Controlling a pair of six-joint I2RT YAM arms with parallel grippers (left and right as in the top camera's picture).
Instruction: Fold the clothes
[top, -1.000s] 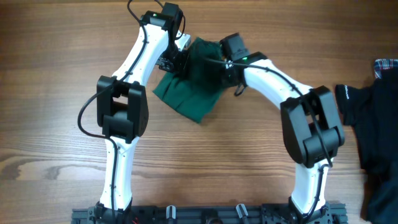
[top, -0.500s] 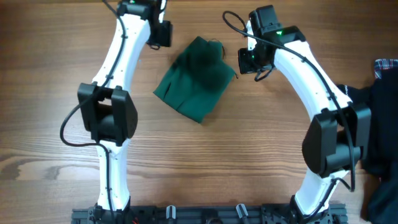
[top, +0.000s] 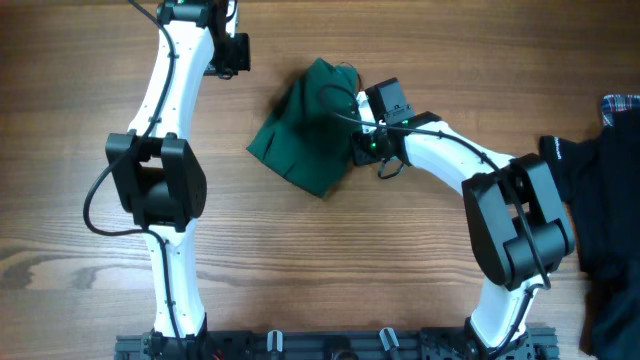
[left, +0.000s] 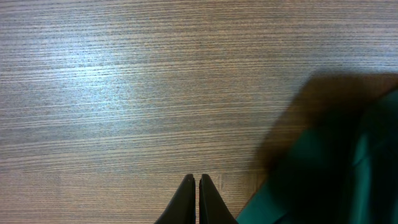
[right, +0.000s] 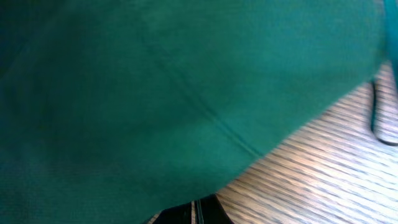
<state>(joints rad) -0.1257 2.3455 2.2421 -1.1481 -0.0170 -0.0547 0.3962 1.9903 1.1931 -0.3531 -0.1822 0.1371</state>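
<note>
While the dark green soft cloth garment (top: 312, 130) lies in a rumpled heap on the far middle of the brown wooden surface (top: 330, 260), the left fingers (top: 233, 54) hang over bare wood off to its left, well apart from it. Seen from the left wrist, those fingers (left: 193, 199) are pressed tight together with nothing between them. The green garment (left: 336, 168) shows only at the right side of that view.

The right fingers (top: 362, 142) sit right at the garment's right edge. From the right wrist, the green cloth (right: 155, 93) fills almost the whole view. The right fingers (right: 200, 213) are shut too, with their tips just at the cloth's lower edge. I cannot tell if they pinch a bit of cloth or only touch it. A thin cord loop (right: 373, 118) lies on the wood just past the garment's edge.

The garment's near corner points toward the robot's base, with lots of bare wood in front of it and to its left. Far off at the right edge of the surface lie a black garment (top: 600, 210) and a blue and red plaid cloth (top: 622, 104), well apart from the green one.
</note>
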